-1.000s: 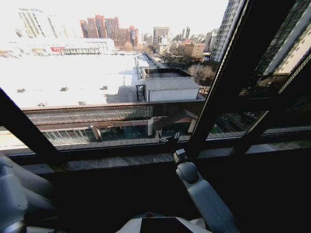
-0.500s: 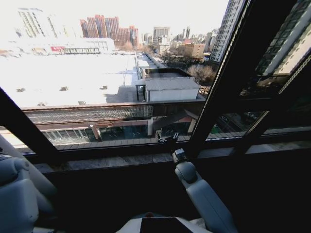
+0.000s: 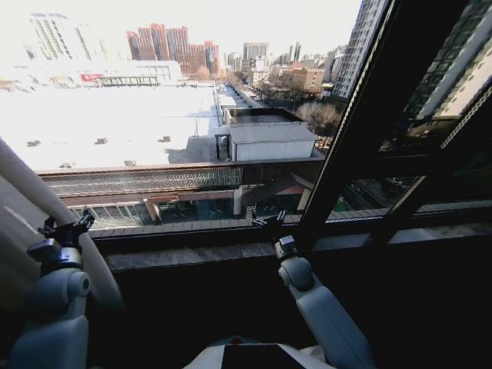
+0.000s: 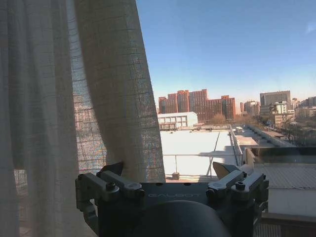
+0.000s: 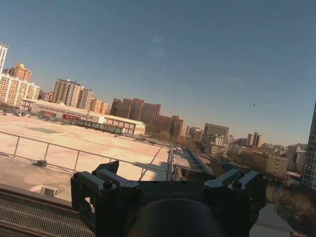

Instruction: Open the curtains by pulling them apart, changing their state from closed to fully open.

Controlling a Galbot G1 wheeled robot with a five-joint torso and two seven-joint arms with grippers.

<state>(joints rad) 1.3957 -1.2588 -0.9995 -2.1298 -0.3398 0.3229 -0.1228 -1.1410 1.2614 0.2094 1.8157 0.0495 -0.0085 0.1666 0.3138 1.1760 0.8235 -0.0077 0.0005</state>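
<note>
Left arm: raised at the head view's lower left, forearm upright, wrist pointing toward the window.
Left hand (image 3: 68,228): fingers spread wide, holding nothing; it sits right at the edge of the curtain, and whether a finger touches the cloth cannot be told.
Curtain (image 4: 59,98): sheer cream fabric with long folds, gathered at the far left of the window; in the head view its edge (image 3: 31,192) runs slantwise down behind the left hand.
Right arm: stretched forward from the lower middle toward the window sill (image 3: 200,254), forearm angled up and to the left.
Right hand (image 3: 268,221): fingers wide apart, empty, level with the sill and just beside the dark window frame (image 3: 361,123).
Window: the glass between the two hands is uncovered, with rooftops and tall buildings beyond.
</note>
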